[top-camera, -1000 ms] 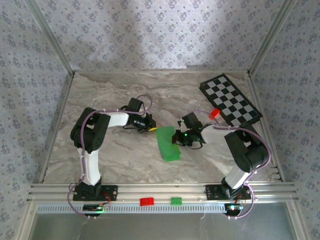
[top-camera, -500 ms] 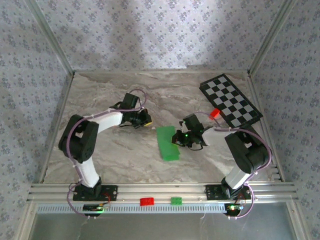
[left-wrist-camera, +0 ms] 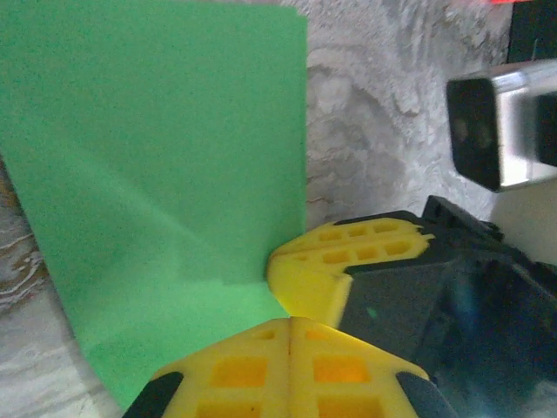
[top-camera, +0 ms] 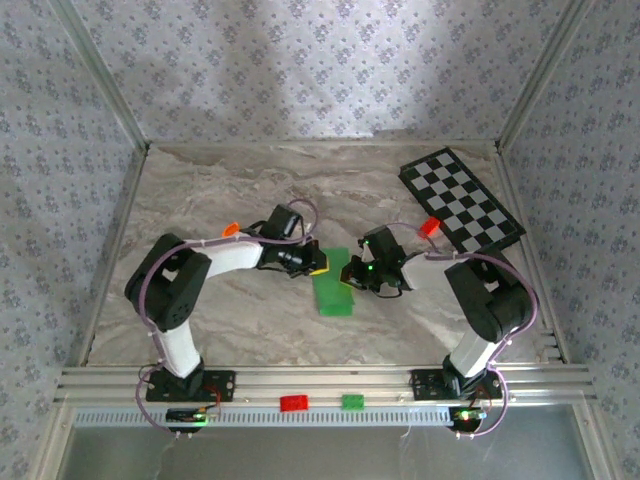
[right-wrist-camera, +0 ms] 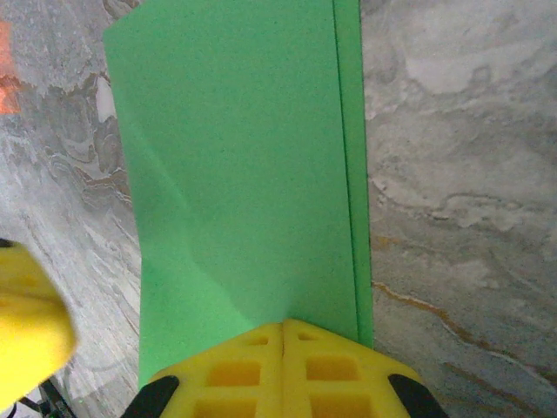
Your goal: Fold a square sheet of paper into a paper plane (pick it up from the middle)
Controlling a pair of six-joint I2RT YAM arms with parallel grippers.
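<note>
Pressing flat the first half-fold looks to be the step in hand. The paper [top-camera: 333, 290] lies doubled over on the table [top-camera: 220, 190] between the arms, its top layer stopping just short of the lower one along one long edge. The left gripper [top-camera: 318, 266] and right gripper [top-camera: 353, 278] both have jaws clenched on nothing, tips about midway along the paper's length, one from each side. The next move, I judge, calls for running a closed tip along the fold to sharpen it, then parting the jaws to lift a corner; nothing here serves as a container, and the paper sits on bare table.
</note>
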